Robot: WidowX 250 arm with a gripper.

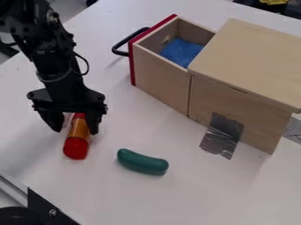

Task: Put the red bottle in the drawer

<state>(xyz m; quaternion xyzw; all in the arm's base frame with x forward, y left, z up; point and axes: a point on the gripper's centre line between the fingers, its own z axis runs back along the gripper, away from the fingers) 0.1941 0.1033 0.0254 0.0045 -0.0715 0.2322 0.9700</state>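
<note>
On a white tabletop (pixel 176 197), one black gripper (pixel 75 125) straddles one red-capped bottle (pixel 77 138) at left, fingers parted on either side, the bottle's long axis running toward the frame's bottom. One open wooden drawer (pixel 157 79), holding one blue cloth (pixel 181 52), stands upper centre; one green toy cucumber (pixel 142 162) lies lower centre.

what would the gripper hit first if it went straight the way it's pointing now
Probably the red-capped bottle: the gripper points down over it, open fingers on either side. Its height is hard to judge, so the fingertips might meet the white tabletop first.
</note>
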